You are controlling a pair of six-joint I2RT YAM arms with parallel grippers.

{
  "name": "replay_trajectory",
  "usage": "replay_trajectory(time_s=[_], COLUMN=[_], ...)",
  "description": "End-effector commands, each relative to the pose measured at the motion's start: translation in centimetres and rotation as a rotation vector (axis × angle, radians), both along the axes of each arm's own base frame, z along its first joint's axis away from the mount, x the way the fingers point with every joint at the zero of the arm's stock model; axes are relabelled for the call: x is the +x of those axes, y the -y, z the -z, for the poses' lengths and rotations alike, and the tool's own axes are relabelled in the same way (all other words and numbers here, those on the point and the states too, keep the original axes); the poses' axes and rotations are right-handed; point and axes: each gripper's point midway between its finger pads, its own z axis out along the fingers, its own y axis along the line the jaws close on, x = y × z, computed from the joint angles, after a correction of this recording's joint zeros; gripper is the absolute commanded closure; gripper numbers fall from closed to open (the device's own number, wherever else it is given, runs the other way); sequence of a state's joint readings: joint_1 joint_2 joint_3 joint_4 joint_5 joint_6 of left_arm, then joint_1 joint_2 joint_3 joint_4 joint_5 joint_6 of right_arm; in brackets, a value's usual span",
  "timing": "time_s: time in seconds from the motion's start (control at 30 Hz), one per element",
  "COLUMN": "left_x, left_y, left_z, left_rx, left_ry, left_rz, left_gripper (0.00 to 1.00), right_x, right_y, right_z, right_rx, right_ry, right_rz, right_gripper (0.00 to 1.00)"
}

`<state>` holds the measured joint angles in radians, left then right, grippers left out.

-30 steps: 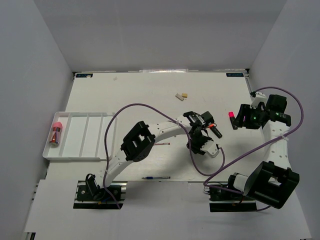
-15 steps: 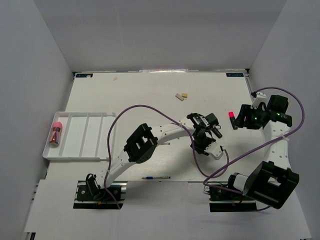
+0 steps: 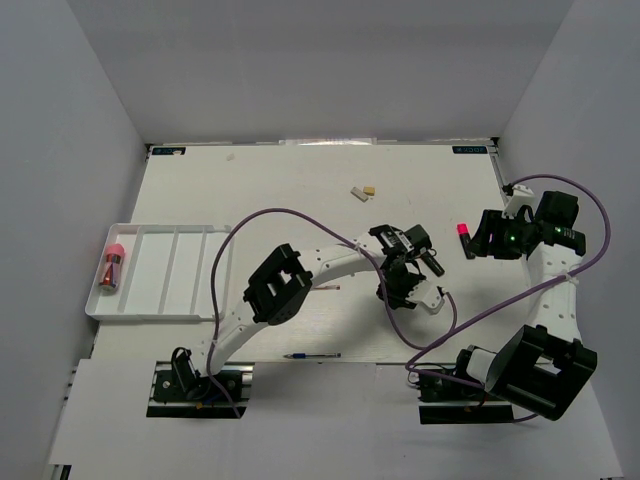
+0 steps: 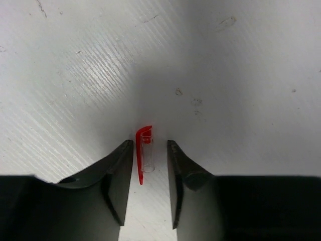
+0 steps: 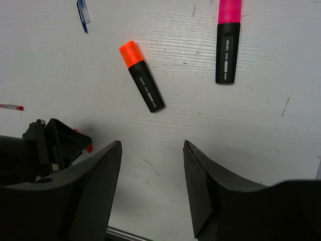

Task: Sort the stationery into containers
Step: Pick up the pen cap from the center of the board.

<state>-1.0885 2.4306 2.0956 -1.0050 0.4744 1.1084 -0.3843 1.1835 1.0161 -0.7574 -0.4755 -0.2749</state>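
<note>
Top view: left gripper (image 3: 404, 284) sits at frame centre, arm arched over from lower left. Left wrist view: jaws narrow. The fingers (image 4: 120, 170) flank a clear pen cap with red clip (image 4: 143, 155) lying flat on the table (image 4: 225, 75). A sliver of table shows between the cap and the right-hand finger, so no clamp is seen.

Right gripper (image 5: 152, 145) has its jaws wide, with nothing between them, only bare table.

In the right wrist view:
- orange highlighter (image 5: 143, 84) lies above the jaws, slanted
- pink highlighter (image 5: 228, 45) at upper right, well apart from the orange one
- blue pen (image 5: 84, 12) tip at the top edge, left of centre
- thin red pen (image 5: 11, 106) at the left edge

Top view:
- tray (image 3: 160, 270) at mid-left, far from both grippers
- pink-capped tube (image 3: 111, 266) in the tray's leftmost compartment
- white eraser (image 3: 357, 192) and tan eraser (image 3: 369, 189) side by side, above centre
- purple cable (image 3: 250, 220) loops over the table between the tray and the left gripper
</note>
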Motion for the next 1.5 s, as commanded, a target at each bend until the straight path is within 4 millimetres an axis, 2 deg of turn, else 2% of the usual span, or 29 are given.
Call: replay_trajectory(time_s=[0.0,0.07,0.2,0.27,0.3,0.33,0.37,0.4,0.43,0.47,0.53,0.57,0.6,0.77,0.8,0.83,1.0,1.1,1.17,1.2,1.27,1.3,1.37,1.4,1.47], left_x=[-0.4,-0.1,0.0,-0.4,-0.4,-1.0,-1.3,-1.1,-1.3,-1.2,-0.9,-0.8,-0.6,1.6,1.5,1.5,3.6,4.3,3.7,4.0,3.7,4.0,4.3,4.4,5.3], left_y=[-2.7,-2.7,-3.1,-3.7,-3.6,-4.4,-4.7,-4.3,-4.6,-5.8,-5.2,-5.9,-5.4,-5.3,-5.5,-5.3,-5.9,-6.4,-6.5,-6.8,-6.8,-7.1,-7.3,-7.5,-8.0], left_z=[4.0,4.2,4.6,4.7,4.2,4.7,4.5,3.5,3.5,4.0,2.4,2.8,2.2,-1.1,-1.3,-2.5,-6.1,-8.8,-9.7,-11.0,-12.4,-14.0,-15.5,-17.4,-19.4], left_rx=[0.176,0.178,0.189,0.202,0.188,0.205,0.202,0.168,0.166,0.184,0.126,0.135,0.108,0.008,-0.001,-0.029,-0.118,-0.178,-0.204,-0.231,-0.264,-0.304,-0.351,-0.397,-0.459], left_ry=[-0.033,-0.018,-0.008,-0.024,-0.021,-0.038,-0.044,-0.032,-0.033,-0.037,-0.014,-0.021,-0.016,-0.016,-0.037,-0.038,-0.112,-0.172,-0.213,-0.229,-0.287,-0.295,-0.366,-0.374,-0.449], left_rz=[-0.029,-0.042,-0.068,-0.073,-0.086,-0.087,-0.092,-0.1,-0.106,-0.122,-0.146,-0.166,-0.188,-0.31,-0.321,-0.329,-0.445,-0.489,-0.492,-0.516,-0.55,-0.567,-0.627,-0.644,-0.731], left_gripper=[0.59,0.6,0.7,0.76,0.78,0.79,0.8,0.81,0.82,0.84,0.86,0.88,0.88,0.93,0.93,0.94,0.94,0.95,0.95,0.95,0.95,0.95,0.96,0.96,0.97], right_x=[0.3,0.2,0.3,0.4,0.5,0.6,0.7,0.7,0.8,0.9,1.1,1.3,1.3,1.7,1.8,1.7,1.3,1.4,1.3,1.3,1.1,1.1,0.9,0.4,-0.6], right_y=[-0.1,0.0,0.0,-0.1,-0.3,-0.4,-0.5,-0.7,-1.0,-1.2,-1.9,-2.1,-2.6,-3.2,-3.5,-3.8,-5.7,-6.0,-6.2,-6.4,-6.7,-6.8,-7.0,-7.4,-8.3], right_z=[-1.3,-1.3,-1.4,-1.8,-1.9,-2.3,-2.5,-2.7,-3.0,-3.5,-4.4,-5.0,-5.6,-6.8,-7.0,-7.0,-8.0,-8.6,-8.7,-8.9,-9.2,-9.2,-9.2,-9.0,-9.4], right_rx=[-0.009,-0.018,-0.022,-0.015,-0.008,-0.006,-0.003,0.008,0.015,0.022,0.05,0.057,0.078,0.122,0.149,0.17,0.28,0.285,0.297,0.305,0.315,0.321,0.338,0.362,0.407], right_ry=[0.049,0.053,0.058,0.068,0.073,0.084,0.089,0.101,0.112,0.124,0.15,0.167,0.185,0.203,0.205,0.202,0.234,0.269,0.269,0.28,0.284,0.281,0.274,0.263,0.27], right_rz=[-0.024,-0.025,-0.03,-0.033,-0.04,-0.046,-0.05,-0.063,-0.08,-0.093,-0.124,-0.135,-0.157,-0.177,-0.185,-0.188,-0.261,-0.3,-0.319,-0.341,-0.354,-0.358,-0.373,-0.391,-0.427], right_gripper=[0.42,0.42,0.42,0.42,0.42,0.42,0.42,0.42,0.42,0.41,0.41,0.41,0.4,0.4,0.41,0.42,0.42,0.42,0.43,0.43,0.44,0.44,0.44,0.44,0.45])
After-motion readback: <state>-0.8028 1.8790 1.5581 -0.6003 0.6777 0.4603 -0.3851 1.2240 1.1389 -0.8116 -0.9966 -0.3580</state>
